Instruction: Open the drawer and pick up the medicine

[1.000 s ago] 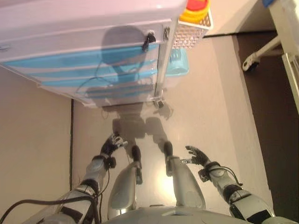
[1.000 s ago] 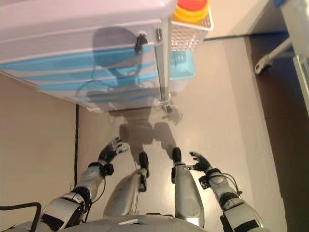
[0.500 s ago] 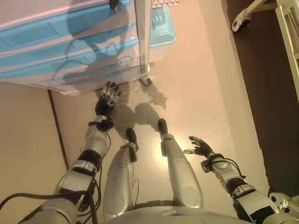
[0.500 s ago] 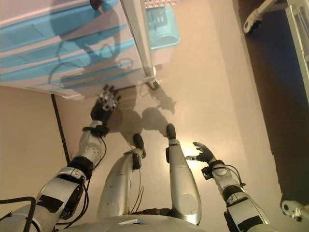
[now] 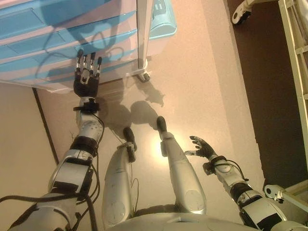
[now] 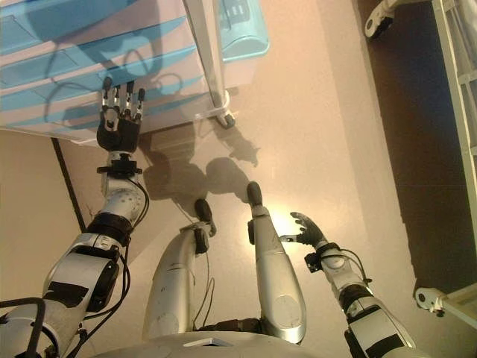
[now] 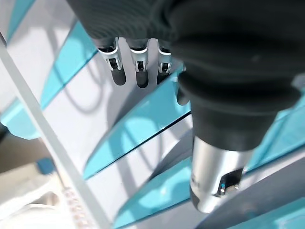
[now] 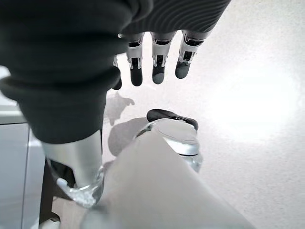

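Left hand was stretched forward at the front of the drawer unit; fingers straight and slightly spread, holding nothing; dark tips lay over the lower blue-fronted drawers, contact or small gap, cannot tell; left wrist view showed the straight fingers close to a blue drawer front with a dark seam line between fronts; all drawers looked closed.

Medicine was not visible in any view; neither hand held anything.

Right hand hung low at the robot's right side over the floor, well apart from the drawer unit; fingers relaxed and open, loosely bent, empty; right wrist view showed its fingers extended above bare floor.

Drawer unit was white with light-blue drawer fronts stacked one above another; a white upright post ran down its right edge to a small castor foot on the floor; a light-blue basket sat just beside the post on the unit's right; a dark strip of flooring ran along the right; a white frame on wheels stood at top right.
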Controlling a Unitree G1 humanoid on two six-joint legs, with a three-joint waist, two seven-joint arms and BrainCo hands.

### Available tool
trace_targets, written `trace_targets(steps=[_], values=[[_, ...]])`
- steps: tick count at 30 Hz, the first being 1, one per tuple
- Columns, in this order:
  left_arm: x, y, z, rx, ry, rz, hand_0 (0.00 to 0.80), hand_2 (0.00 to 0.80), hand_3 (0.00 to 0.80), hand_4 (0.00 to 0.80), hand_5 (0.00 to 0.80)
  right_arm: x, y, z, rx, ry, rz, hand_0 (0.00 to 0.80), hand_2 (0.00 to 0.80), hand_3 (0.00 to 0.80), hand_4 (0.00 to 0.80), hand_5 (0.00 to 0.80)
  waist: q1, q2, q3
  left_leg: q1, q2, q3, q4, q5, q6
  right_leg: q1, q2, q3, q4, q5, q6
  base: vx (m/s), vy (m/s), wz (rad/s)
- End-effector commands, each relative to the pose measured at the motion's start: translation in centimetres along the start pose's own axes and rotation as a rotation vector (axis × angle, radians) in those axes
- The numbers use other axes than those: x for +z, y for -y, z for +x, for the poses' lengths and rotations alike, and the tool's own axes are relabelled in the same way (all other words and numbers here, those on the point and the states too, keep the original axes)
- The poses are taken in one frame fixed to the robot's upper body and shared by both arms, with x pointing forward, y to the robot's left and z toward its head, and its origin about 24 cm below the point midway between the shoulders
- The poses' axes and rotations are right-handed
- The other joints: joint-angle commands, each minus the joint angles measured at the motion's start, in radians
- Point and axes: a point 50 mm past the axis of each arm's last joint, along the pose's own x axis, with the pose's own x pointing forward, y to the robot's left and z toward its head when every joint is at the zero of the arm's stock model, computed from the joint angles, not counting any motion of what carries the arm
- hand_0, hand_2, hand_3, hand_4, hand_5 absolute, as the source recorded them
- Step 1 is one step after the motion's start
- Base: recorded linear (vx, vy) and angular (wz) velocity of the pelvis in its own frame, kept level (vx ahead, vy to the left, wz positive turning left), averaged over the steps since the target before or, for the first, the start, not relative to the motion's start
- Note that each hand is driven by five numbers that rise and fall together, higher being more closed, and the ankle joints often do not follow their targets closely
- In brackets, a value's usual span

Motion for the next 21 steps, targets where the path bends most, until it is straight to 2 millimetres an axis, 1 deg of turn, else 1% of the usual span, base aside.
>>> trace_targets(steps=[1, 6, 8, 13, 17, 19, 21], values=[[3.6, 2.0, 2.6, -0.166, 0.199, -0.060, 0.000, 0.000, 0.000, 0.000, 0.000, -2.0, -1.1, -1.6, 0.012, -0.013, 0.027, 0.000, 0.000, 0.000, 0.000, 0.000, 0.012, 0.005, -0.048, -0.028, -0.053, -0.011, 0.077, -0.104, 0.014, 0.037, -0.008, -0.084, -0.079, 0.046, -0.006, 0.000, 0.000, 0.00], [4.3, 1.8, 2.5, -0.179, 0.267, -0.118, 0.000, 0.000, 0.000, 0.000, 0.000, -1.8, -1.4, -1.4, 0.012, -0.008, 0.033, 0.000, 0.000, 0.000, 0.000, 0.000, 0.024, 0.003, -0.039, -0.021, -0.060, -0.019, 0.070, -0.104, 0.013, 0.048, -0.012, -0.092, -0.084, 0.045, -0.007, 0.011, -0.021, 0.06], [4.5, 1.8, 2.4, -0.177, 0.264, -0.084, 0.000, 0.000, 0.000, 0.000, 0.000, -1.7, -1.5, -1.4, 0.011, -0.008, 0.033, 0.000, 0.000, 0.000, 0.000, 0.000, 0.027, 0.004, -0.035, -0.018, -0.060, -0.021, 0.067, -0.105, 0.012, 0.052, -0.013, -0.095, -0.084, 0.043, -0.007, 0.001, -0.010, 0.07], [4.5, 1.2, 2.3, -0.147, 0.150, 0.016, 0.000, 0.000, 0.000, 0.000, 0.000, -1.6, -1.3, -1.3, 0.010, -0.009, 0.030, 0.000, 0.000, 0.000, 0.000, 0.000, 0.033, 0.007, -0.027, -0.010, -0.064, -0.023, 0.060, -0.101, 0.016, 0.059, -0.016, -0.101, -0.082, 0.042, -0.005, 0.000, -0.003, 0.04], [3.5, 0.9, 2.1, -0.125, -0.011, 0.126, 0.000, 0.000, 0.000, 0.000, 0.000, -1.3, -1.1, -1.3, 0.006, 0.005, 0.030, 0.000, 0.000, 0.000, 0.000, 0.000, 0.035, 0.008, -0.019, -0.008, -0.064, -0.020, 0.057, -0.098, 0.019, 0.061, -0.017, -0.106, -0.084, 0.046, -0.001, -0.008, -0.007, 0.02], [2.9, 0.5, 1.8, -0.114, -0.073, 0.122, 0.000, 0.000, 0.000, 0.000, 0.000, -1.1, -1.0, -1.2, 0.003, 0.014, 0.035, 0.000, 0.000, 0.000, 0.000, 0.000, 0.037, 0.008, -0.016, -0.008, -0.064, -0.020, 0.057, -0.097, 0.020, 0.062, -0.019, -0.109, -0.087, 0.050, 0.001, -0.013, -0.026, 0.06], [2.8, 0.2, 1.4, -0.094, -0.073, 0.102, 0.000, 0.000, 0.000, 0.000, 0.000, -1.0, -1.0, -1.1, 0.000, 0.020, 0.039, 0.000, 0.000, 0.000, 0.000, 0.000, 0.039, 0.007, -0.013, -0.007, -0.064, -0.020, 0.059, -0.098, 0.020, 0.066, -0.019, -0.110, -0.089, 0.051, 0.002, -0.004, -0.021, 0.06]])
